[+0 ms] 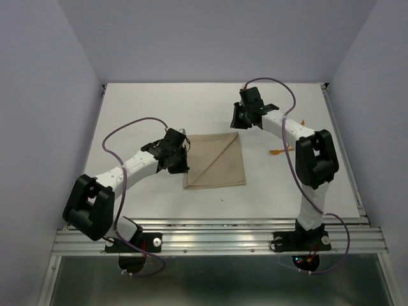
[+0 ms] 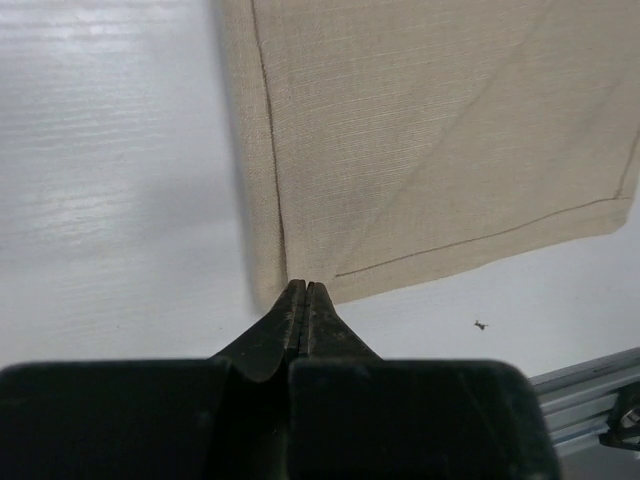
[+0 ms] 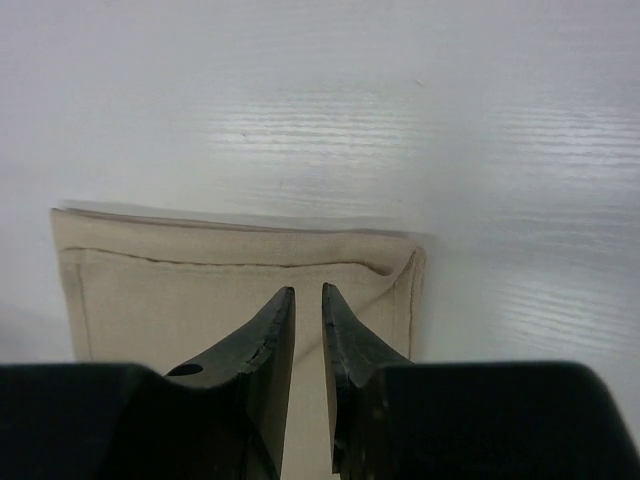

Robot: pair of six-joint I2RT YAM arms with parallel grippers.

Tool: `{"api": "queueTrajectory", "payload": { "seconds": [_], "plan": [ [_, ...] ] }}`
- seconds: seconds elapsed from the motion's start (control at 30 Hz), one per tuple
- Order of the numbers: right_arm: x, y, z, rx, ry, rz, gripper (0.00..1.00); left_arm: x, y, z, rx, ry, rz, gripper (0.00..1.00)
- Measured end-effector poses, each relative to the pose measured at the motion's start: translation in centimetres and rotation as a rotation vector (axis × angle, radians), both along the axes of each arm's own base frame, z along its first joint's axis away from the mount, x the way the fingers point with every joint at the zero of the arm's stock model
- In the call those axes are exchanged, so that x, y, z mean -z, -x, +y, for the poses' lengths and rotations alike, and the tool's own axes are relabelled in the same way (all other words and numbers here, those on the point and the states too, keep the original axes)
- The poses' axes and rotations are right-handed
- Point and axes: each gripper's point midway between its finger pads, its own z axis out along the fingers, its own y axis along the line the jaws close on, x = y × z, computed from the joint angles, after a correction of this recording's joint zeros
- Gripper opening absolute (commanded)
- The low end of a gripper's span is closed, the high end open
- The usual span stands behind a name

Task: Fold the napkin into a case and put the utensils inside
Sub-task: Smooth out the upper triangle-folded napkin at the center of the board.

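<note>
While the napkin [image 1: 215,162] lies flat at the middle of the white table [image 1: 146,108], its cloth shows a diagonal crease running from the far right corner to the near left one, and the right wrist view shows stacked layers along its edge. The left gripper [image 2: 303,292] is clenched, its two fingers pressed together, and its tips hover above the napkin's left edge. No cloth is pinched between them, since the tips are in the air above the hem. The right gripper [image 3: 308,295] hangs over the far right corner of the napkin with its jaws a narrow slit apart, and nothing appears to be grasped. The utensils [image 1: 278,152], two thin orange pieces, lie on the table to the right of the napkin, apart from it and partly hidden by the right arm.
</note>
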Motion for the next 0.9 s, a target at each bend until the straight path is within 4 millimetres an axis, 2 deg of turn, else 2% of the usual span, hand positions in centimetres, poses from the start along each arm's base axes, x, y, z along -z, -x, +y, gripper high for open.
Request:
{"api": "queueTrajectory", "payload": {
  "seconds": [0.13,0.23,0.3,0.5,0.57,0.73,0.9],
  "plan": [
    [-4.6,0.8,0.0,-0.005,-0.054,-0.081,0.23,-2.3,-0.4,-0.2,0.004,0.033,-0.057,0.0],
    [-6.1,1.8,0.0,-0.013,-0.081,-0.099,0.23,-2.9,0.0,-0.7,0.021,0.068,-0.061,0.0],
    [-5.8,2.5,0.2,-0.018,-0.087,-0.09,0.23,-2.7,0.7,-1.0,0.041,0.097,-0.047,0.0],
    [-3.3,4.2,0.4,-0.022,-0.082,-0.015,0.23,0.9,4.6,-0.8,0.093,0.137,0.085,0.0],
    [-3.1,4.3,0.6,-0.023,-0.086,-0.008,0.23,1.8,5.2,-0.7,0.093,0.137,0.114,0.0],
    [-2.8,4.4,0.6,-0.018,-0.089,0.0,0.23,3.6,5.0,-0.7,0.058,0.114,0.157,0.0],
    [-1.4,5.6,0.0,-0.013,-0.073,0.032,0.23,3.8,4.6,-0.6,0.033,0.103,0.157,0.0]
  ]
}}
